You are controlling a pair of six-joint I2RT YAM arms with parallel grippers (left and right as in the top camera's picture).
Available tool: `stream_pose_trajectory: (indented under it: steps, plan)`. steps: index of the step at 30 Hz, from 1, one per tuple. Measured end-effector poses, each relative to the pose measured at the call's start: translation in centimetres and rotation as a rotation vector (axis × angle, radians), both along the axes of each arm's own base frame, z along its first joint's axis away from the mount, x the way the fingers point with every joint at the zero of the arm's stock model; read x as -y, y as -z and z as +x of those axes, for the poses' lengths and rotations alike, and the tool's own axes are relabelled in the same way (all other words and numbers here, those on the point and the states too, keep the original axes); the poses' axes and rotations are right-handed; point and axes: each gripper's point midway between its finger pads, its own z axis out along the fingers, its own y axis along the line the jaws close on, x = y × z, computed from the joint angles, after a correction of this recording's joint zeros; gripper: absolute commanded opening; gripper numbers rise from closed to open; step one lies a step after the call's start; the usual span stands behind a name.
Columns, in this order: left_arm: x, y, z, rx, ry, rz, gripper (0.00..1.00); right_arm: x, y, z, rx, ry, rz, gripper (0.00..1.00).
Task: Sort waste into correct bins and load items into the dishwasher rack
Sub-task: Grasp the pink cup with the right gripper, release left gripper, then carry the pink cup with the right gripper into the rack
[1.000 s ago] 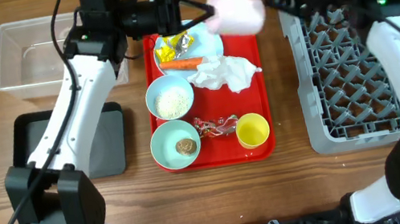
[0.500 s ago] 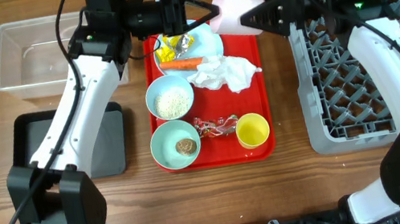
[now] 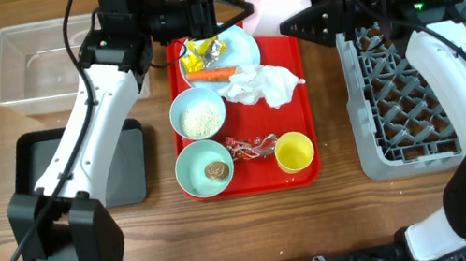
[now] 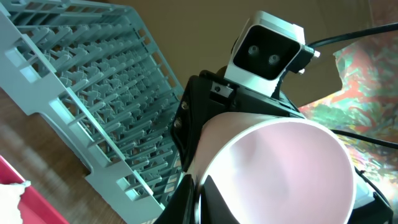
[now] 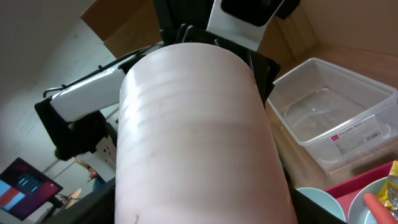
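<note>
- Overhead: small pink plastic cup point(image 3: 272, 5) hangs over the far edge of the flat red tray point(image 3: 300, 100), clamped in the left gripper point(image 3: 240, 13). The right gripper point(image 3: 299, 25) meets it from the side of the large grey lattice dishwasher rack point(image 3: 431, 69); cannot tell whether it grips.
- Nothing seen in the rack, clear plastic tub point(image 3: 34, 74) or black shallow tray point(image 3: 130, 167). Crumpled white napkin point(image 3: 268, 85), orange carrot piece point(image 3: 212, 74) and small yellow cup point(image 3: 294, 151) sit unsorted on the red tray: barely begun.
- Left wrist: own jaws pinch the cup's rim at one edge; rack pegs beyond.
- Right wrist: cup wall fills the frame, own jaws partly hidden; tub behind.
</note>
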Motion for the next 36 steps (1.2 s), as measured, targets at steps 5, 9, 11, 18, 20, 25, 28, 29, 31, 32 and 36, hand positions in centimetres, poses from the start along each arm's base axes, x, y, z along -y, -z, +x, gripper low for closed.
stream_pose_trajectory:
  steps: [5,9,11,18,20,25,28,29,31,32,36]
  plan:
    - [0.0,0.0,0.0,-0.002,0.0,0.0,0.21,0.0,0.0,0.0,0.0,0.0,0.0,0.66]
    - [0.0,0.0,0.0,-0.003,0.0,0.0,0.27,0.0,0.0,0.0,0.002,0.0,0.0,0.64]
    - [0.0,0.1,0.0,-0.008,0.0,0.001,0.17,0.0,-0.1,0.0,0.011,0.0,0.0,0.63]
    - [0.0,0.3,-0.1,-0.029,0.001,0.007,0.04,0.0,-0.3,0.2,0.049,0.0,0.001,0.71]
    - [0.1,0.3,-0.2,-0.027,0.002,0.007,0.04,0.0,-0.6,0.3,0.073,0.0,0.002,0.74]
    - [1.0,0.4,-0.7,-0.023,0.017,0.012,0.04,0.0,-2.0,0.7,0.134,0.001,0.005,0.74]
    - [1.1,0.4,-0.8,-0.024,0.018,0.012,0.04,0.0,-2.1,0.7,0.104,0.001,0.004,0.72]
    - [1.1,0.4,-0.8,-0.024,0.018,0.012,0.04,0.0,-2.1,0.7,0.101,0.001,0.004,0.68]
    - [1.1,0.4,-0.8,-0.023,0.02,0.011,0.04,0.0,-2.1,0.7,0.09,0.001,0.004,0.62]
    - [1.1,0.4,-0.8,-0.023,0.022,0.01,0.06,0.0,-2.1,0.8,0.085,0.002,0.004,0.59]
    - [1.4,0.4,-1.1,-0.017,0.032,0.011,0.25,0.1,-2.1,0.8,0.079,0.003,0.004,0.57]
